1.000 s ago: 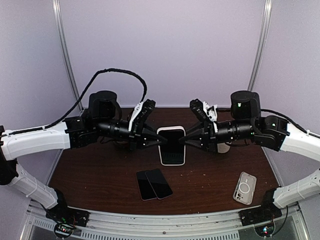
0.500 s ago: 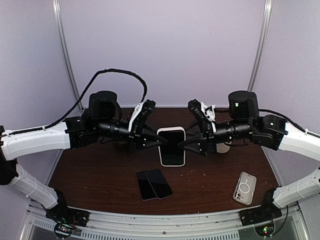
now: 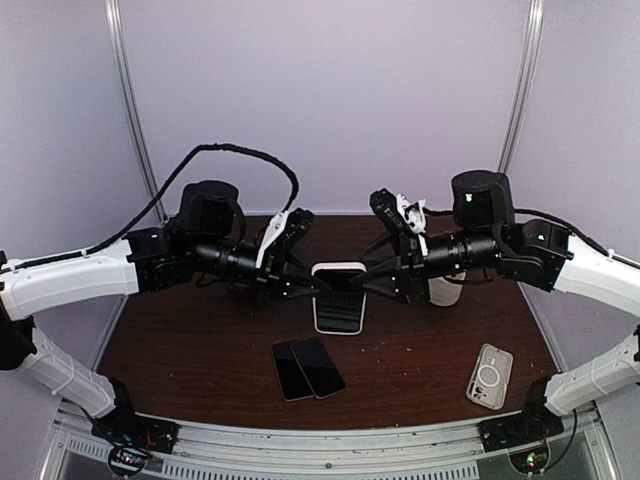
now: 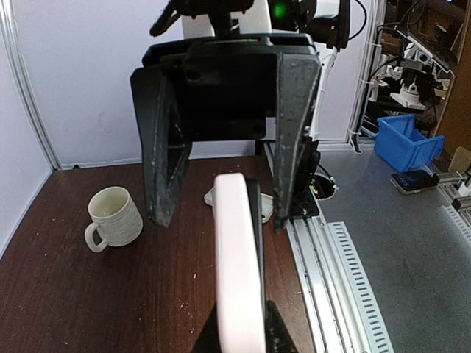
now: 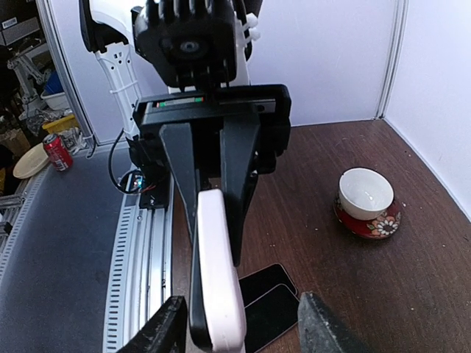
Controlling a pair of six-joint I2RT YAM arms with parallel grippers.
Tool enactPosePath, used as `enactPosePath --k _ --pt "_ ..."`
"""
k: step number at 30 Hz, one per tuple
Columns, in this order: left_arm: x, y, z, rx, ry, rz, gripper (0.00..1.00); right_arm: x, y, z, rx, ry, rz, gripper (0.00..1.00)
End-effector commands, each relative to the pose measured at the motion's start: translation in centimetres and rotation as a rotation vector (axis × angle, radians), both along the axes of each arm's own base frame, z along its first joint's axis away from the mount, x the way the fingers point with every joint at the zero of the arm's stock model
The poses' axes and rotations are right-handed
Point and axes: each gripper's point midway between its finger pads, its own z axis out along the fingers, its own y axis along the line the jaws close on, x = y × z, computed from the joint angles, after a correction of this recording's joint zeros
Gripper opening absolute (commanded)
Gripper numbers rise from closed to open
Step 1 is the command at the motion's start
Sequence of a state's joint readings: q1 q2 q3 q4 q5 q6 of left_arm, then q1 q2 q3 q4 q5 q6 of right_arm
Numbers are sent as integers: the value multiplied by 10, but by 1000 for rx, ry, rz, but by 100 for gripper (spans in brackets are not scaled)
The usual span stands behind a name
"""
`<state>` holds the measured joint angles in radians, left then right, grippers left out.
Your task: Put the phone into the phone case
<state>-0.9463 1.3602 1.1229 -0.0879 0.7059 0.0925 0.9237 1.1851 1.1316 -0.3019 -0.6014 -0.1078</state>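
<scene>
A black-screened phone sits in a white case (image 3: pixel 338 300), held in the air over the table's middle. My left gripper (image 3: pixel 316 288) is shut on the case's left end. In the left wrist view the case (image 4: pixel 239 272) runs edge-on away from the gripper (image 4: pixel 239 334), with the dark phone along its right side. My right gripper (image 3: pixel 364 288) is open, its fingers straddling the case's right end. In the right wrist view the case (image 5: pixel 218 272) stands between that gripper's (image 5: pixel 243 327) wide-apart fingers, nearer the left one.
Two dark phones (image 3: pixel 308 368) lie side by side at the front middle. A clear case with a ring (image 3: pixel 489 376) lies front right. A white mug (image 3: pixel 445 290) stands behind the right arm. A bowl on a red saucer (image 5: pixel 366 200) stands on the left side.
The cased phone has tipped away from the camera and sits a little lower. My right gripper has moved left along it and now straddles its end. The left arm has barely moved.
</scene>
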Motion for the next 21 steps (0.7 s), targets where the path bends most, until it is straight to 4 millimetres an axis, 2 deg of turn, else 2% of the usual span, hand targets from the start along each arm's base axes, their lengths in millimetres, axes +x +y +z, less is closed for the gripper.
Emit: enactPosePath --k 1,3,4,7,13,15,16,17,18,21 --pt "-1 -1 36 -82 -105 -12 0 -1 7 3 -27 -3 54 48" --pt "-1 -1 34 -79 -102 -10 0 -3 10 4 -23 1 72 38" --pt "0 -1 34 -77 -100 -9 0 -4 11 5 -19 5 82 31" --pt "0 -2 33 -74 -95 -7 0 -7 12 8 -10 5 100 0" --pt "1 -2 34 -76 -97 -5 0 -8 5 9 -8 -8 79 0" --pt "1 -2 36 -79 -93 1 0 -6 1 3 -17 -6 56 39" --pt "2 -2 37 -85 -90 7 0 -6 0 2 -15 -9 50 52" --pt "2 -1 40 -95 -88 13 0 -6 -2 -7 -26 -2 40 59" --pt "2 -1 42 -105 -85 17 0 -4 -4 -12 -27 3 24 62" --pt "1 -2 51 -147 -79 13 0 0 -4 -27 -27 40 -10 64"
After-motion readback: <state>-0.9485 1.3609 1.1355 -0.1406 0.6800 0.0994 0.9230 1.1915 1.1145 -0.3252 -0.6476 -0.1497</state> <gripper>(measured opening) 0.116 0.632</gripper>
